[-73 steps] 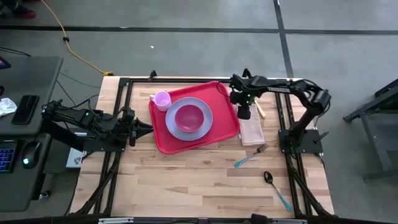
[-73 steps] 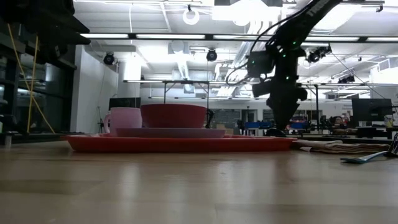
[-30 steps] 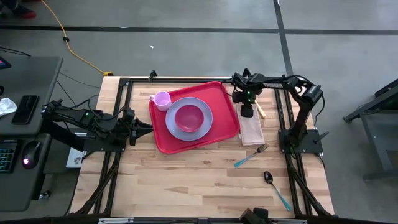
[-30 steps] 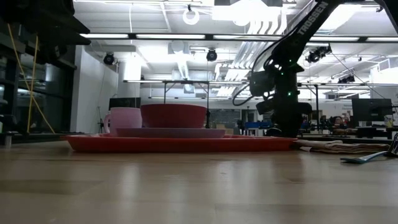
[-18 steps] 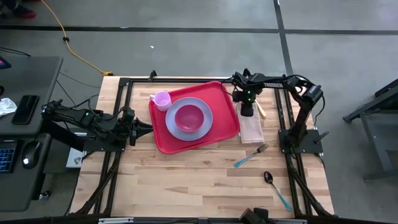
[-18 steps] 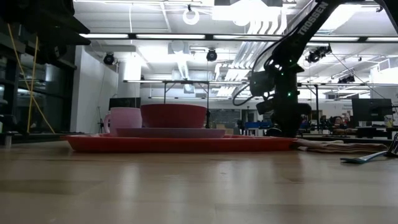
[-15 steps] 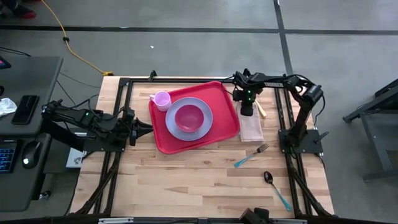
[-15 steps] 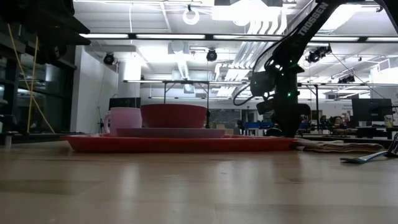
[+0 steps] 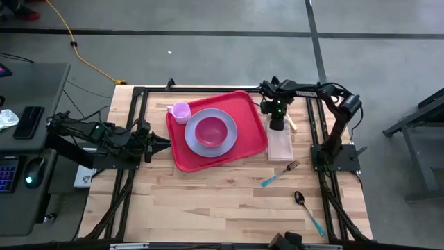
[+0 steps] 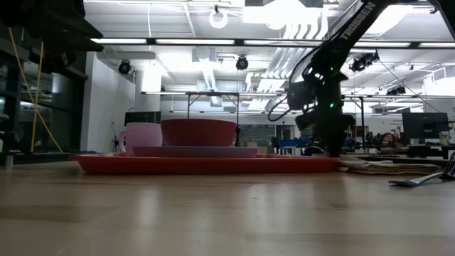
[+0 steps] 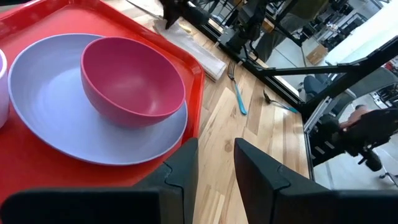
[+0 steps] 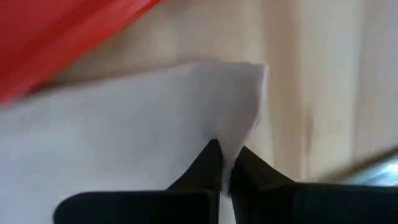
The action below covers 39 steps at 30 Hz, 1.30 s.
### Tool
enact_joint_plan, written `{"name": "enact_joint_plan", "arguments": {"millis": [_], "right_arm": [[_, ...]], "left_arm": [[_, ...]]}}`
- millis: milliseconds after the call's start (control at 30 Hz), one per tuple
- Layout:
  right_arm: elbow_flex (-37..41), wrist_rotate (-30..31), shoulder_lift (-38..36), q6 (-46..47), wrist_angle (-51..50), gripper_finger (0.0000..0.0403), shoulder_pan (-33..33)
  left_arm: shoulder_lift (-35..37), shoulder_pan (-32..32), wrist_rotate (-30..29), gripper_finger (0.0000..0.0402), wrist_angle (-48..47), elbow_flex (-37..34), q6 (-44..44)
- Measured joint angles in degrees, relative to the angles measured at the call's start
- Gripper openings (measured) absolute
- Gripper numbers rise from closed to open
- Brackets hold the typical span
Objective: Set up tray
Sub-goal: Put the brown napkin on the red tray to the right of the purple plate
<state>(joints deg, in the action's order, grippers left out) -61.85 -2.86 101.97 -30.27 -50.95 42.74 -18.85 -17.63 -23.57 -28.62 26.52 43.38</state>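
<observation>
Two utensils, fork (image 9: 280, 173) and spoon (image 9: 308, 212), lie well clear of the tray (image 9: 182, 155). Right gripper (image 12: 225, 163) pinched on napkin (image 9: 281, 145) edge beside tray rim; left gripper (image 11: 214, 163) fingers apart at opposite rim.

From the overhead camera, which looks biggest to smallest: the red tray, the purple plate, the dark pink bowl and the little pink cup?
1. Red tray
2. Lavender plate
3. Dark pink bowl
4. Pink cup

All sit at table level, so nearness to the camera hardly skews this.

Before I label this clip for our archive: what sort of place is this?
Probably a robotics lab or workshop. A wooden table with two dark arms fixed to it stands on bare concrete floor, a desk with a keyboard sits beside it, and the low view shows an open ceiling with ducts and strip lights.
</observation>
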Motion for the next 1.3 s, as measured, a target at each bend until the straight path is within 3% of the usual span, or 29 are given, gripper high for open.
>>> {"name": "enact_joint_plan", "arguments": {"millis": [833, 1300], "right_arm": [[-2.11, 1.32, -17.76, -1.74, -11.52, 0.0000, -15.14], [-2.16, 4.00, -24.22, -4.53, -19.59, 0.0000, -17.09]], "left_arm": [[-0.01, 0.00, 0.04, 0.0134, 0.11, 0.00, -1.10], [-0.02, -0.01, 0.00, 0.0134, 0.15, 0.00, -1.31]]}}
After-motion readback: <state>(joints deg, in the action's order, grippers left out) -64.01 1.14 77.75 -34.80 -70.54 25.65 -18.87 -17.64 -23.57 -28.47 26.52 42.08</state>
